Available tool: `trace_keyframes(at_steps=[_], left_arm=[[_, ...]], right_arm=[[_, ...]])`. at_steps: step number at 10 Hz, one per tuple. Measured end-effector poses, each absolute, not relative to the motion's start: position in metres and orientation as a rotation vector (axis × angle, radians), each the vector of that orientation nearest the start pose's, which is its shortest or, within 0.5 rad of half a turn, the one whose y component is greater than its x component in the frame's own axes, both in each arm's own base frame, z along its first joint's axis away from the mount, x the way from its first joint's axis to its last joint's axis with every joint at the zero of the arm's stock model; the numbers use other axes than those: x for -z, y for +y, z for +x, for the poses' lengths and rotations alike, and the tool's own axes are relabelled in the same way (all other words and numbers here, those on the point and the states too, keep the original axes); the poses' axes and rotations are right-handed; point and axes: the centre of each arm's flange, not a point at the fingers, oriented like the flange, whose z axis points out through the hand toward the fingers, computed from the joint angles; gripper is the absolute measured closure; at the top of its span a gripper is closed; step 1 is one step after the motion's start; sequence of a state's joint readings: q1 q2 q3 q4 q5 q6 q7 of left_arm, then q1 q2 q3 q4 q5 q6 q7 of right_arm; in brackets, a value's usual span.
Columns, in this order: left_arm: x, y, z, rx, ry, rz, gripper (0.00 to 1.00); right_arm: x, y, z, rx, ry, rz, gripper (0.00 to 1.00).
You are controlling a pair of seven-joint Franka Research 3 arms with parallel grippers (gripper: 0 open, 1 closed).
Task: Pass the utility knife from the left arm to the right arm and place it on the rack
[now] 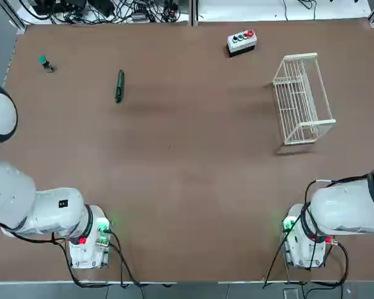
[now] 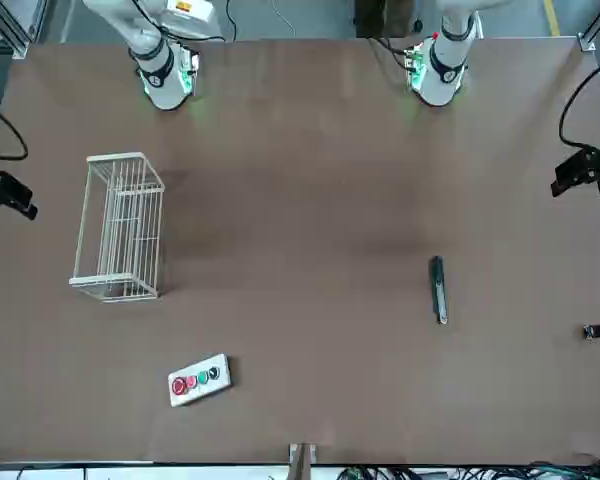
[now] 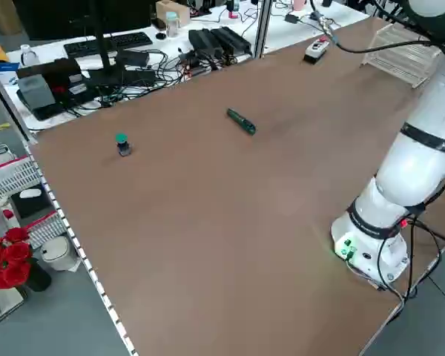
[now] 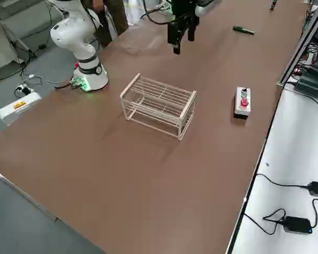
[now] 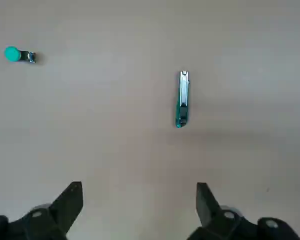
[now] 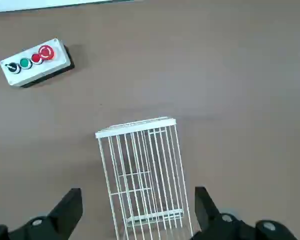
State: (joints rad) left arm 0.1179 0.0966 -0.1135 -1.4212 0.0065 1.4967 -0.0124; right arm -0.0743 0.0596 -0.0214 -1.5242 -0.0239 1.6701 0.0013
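Here's the worktop [image 1: 174, 162], smooth and matt, a soft sheen washing over it. The rack [image 1: 302, 99]: thin wire bars under a white coat, looking like painted metal. Now the utility knife [image 5: 183, 100], glossy green plastic with a shiny metal strip. The button box [image 6: 37, 62] shows a smooth pale face, its buttons glossy plastic. Both arms, glossy white shells; the left hand [image 5: 140, 207] and right hand [image 6: 139, 210], matt black with shinier screw heads.

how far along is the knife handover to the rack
Nothing looks done yet: the utility knife lies on the table, away from the rack. Nothing is in hand; the left gripper and right gripper are both open and empty above the table. Left to do: pick up the knife, pass it across, place it on the rack.
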Motion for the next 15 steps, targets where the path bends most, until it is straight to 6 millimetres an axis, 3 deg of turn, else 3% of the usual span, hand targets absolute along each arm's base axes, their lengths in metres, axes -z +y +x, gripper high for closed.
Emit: trace_keyframes(at_steps=[4, 6, 9, 11, 15], left_arm=[[-0.634, 0.008, 0.579, -0.017, -0.011, -3.146, 0.00], [-0.614, 0.007, 0.594, -0.002, -0.008, -3.158, 0.00], [-0.537, 0.008, 0.642, 0.012, -0.014, -3.175, 0.00], [-0.491, 0.002, 0.662, 0.058, -0.045, -3.182, 0.00], [-0.402, -0.066, 0.668, 0.076, -0.084, -3.191, 0.00]], right_arm=[[-0.623, -0.042, 0.580, 0.120, 0.155, -3.168, 0.00], [-0.629, -0.039, 0.580, 0.141, 0.146, -3.171, 0.00], [-0.633, -0.051, 0.578, 0.148, 0.139, -3.174, 0.00], [-0.633, -0.056, 0.578, 0.144, 0.096, -3.178, 0.00], [-0.629, -0.047, 0.578, 0.125, 0.070, -3.177, 0.01]])
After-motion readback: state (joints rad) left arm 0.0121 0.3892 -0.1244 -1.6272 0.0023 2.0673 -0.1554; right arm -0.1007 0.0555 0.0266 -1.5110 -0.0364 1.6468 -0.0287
